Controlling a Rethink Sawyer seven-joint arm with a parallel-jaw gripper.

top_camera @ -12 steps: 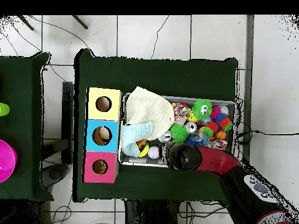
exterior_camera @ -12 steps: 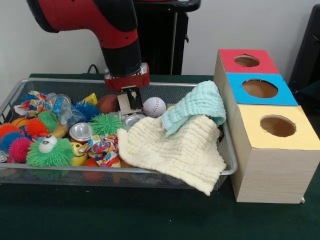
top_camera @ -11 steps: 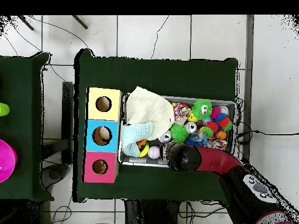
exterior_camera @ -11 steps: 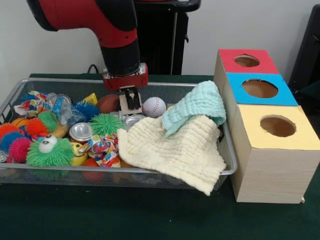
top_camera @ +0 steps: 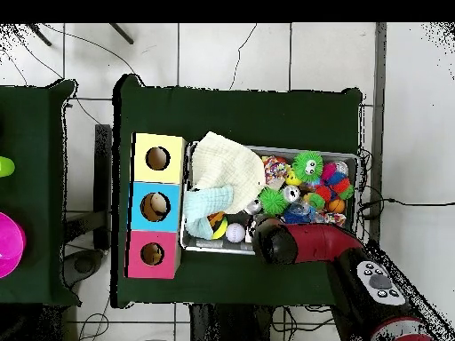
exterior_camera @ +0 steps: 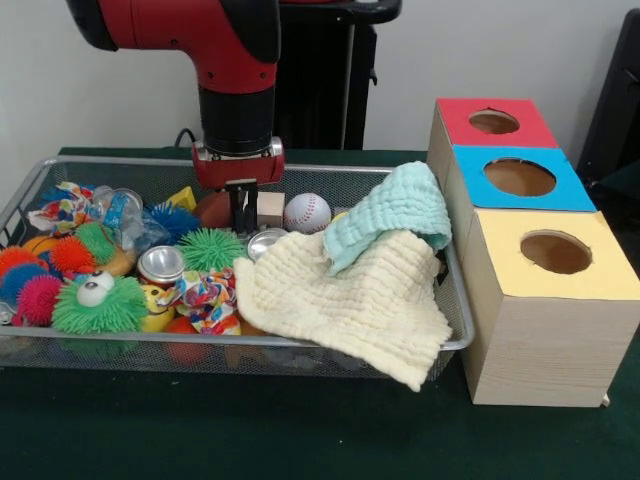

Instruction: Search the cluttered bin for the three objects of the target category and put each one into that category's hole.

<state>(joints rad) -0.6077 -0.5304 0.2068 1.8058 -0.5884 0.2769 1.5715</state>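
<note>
The target category cannot be told from the pictures. In the front view the gripper (exterior_camera: 241,222) hangs in the upper middle of the wire bin (exterior_camera: 455,335), pointing straight down. Its fingers (exterior_camera: 236,210) look drawn close together with nothing seen between them, though I cannot tell for sure. Just right of them sits a small tan wooden block (exterior_camera: 270,208), squarish, with no clear long axis. Next right lies one white baseball (exterior_camera: 308,213) with red stitching. A brown ball (exterior_camera: 213,209) sits just left of the gripper.

Two silver cans show in the middle of the bin: one (exterior_camera: 161,264) left of centre with its round end facing the camera, one (exterior_camera: 266,242) below the gripper, partly under the cream cloth (exterior_camera: 350,300). That cloth spreads over the bin's right half and hangs over its near rim. A mint cloth (exterior_camera: 395,210) lies on top of it, reaching the right rim.

On the left are spiky balls: three green, the largest (exterior_camera: 100,305) with two eyes, and others orange, pink and blue.

At right, on the green desk (exterior_camera: 200,430), stand three boxes in a row, each with one round hole: red (exterior_camera: 494,122), blue (exterior_camera: 520,177), yellow (exterior_camera: 556,252).
</note>
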